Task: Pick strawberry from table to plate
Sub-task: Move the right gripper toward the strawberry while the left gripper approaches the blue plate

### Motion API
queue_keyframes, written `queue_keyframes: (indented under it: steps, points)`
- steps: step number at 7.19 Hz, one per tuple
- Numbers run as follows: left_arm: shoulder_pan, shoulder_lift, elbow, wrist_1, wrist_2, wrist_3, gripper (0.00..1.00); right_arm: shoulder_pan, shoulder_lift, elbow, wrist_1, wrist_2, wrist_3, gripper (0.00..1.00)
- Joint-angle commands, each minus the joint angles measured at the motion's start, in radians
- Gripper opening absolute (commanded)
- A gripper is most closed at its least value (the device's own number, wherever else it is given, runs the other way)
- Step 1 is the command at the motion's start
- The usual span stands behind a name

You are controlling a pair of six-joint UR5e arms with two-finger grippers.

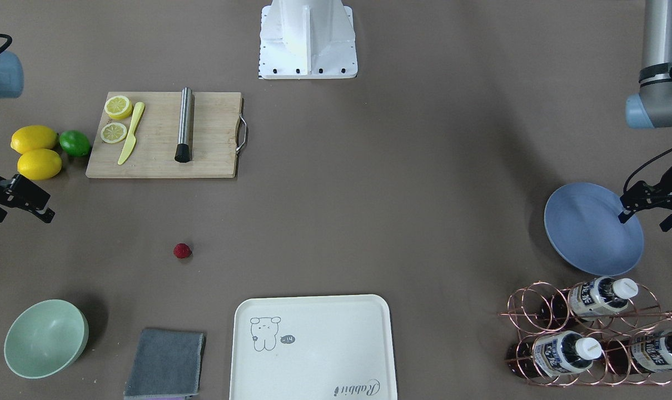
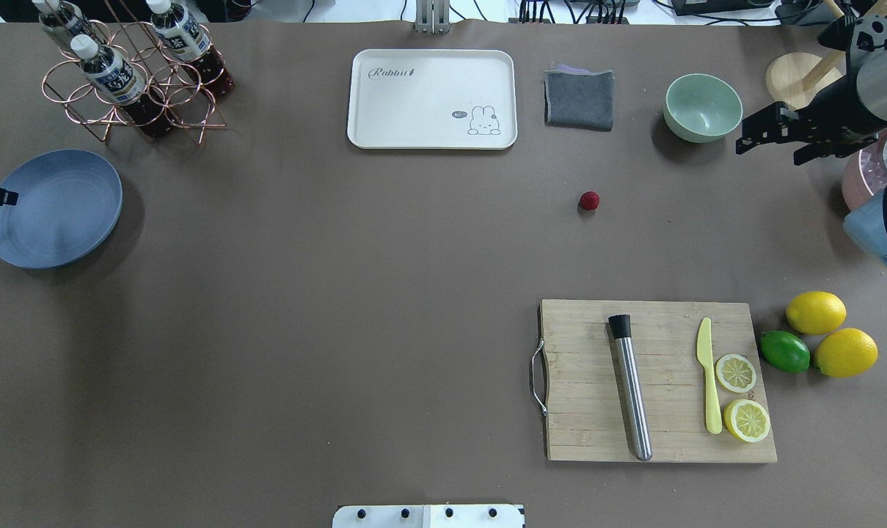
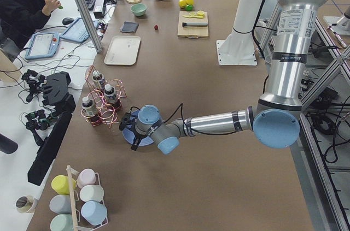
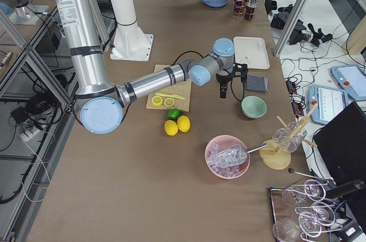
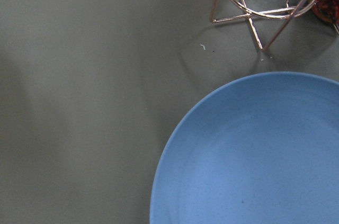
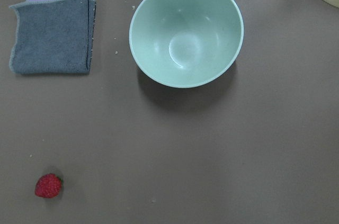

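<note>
The strawberry (image 1: 182, 251) (image 2: 589, 200) lies alone on the brown table (image 2: 340, 293), between the cutting board and the grey cloth; it shows in the right wrist view's lower left corner (image 6: 48, 186). The blue plate (image 1: 591, 228) (image 2: 50, 209) (image 5: 254, 155) rests at the table's left end. My left gripper (image 1: 644, 220) hovers open over the plate's outer rim with nothing in it. Over the table's right end, beside the mint bowl, my right gripper (image 1: 24, 218) (image 2: 769, 152) hangs open and empty, well off from the strawberry.
A copper rack of bottles (image 2: 131, 73) stands right by the plate. A cream tray (image 2: 432, 99), grey cloth (image 2: 579, 97) and mint bowl (image 2: 702, 108) line the far edge. A cutting board (image 2: 656, 381) holds a muddler, knife and lemon halves; lemons and a lime (image 2: 784, 351) sit beside it.
</note>
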Motion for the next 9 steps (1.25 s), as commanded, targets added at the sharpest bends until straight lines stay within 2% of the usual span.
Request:
queue_keyframes:
  steps: [1,6,8,9]
  points:
    - [0.006,-0.009,0.041,-0.029,0.023,-0.004,0.98,-0.013,0.021,-0.007,0.000,-0.013,0.020,1.00]
    - [0.001,-0.034,0.075,-0.029,0.003,-0.007,0.98,-0.021,0.032,-0.004,0.000,-0.030,0.037,1.00]
    - [-0.067,-0.056,0.101,-0.027,-0.143,-0.020,0.98,-0.019,0.027,-0.002,-0.002,-0.032,0.037,1.00]
    - [-0.075,-0.056,0.106,-0.029,-0.150,-0.017,0.98,-0.019,0.024,-0.001,0.000,-0.032,0.038,1.00]
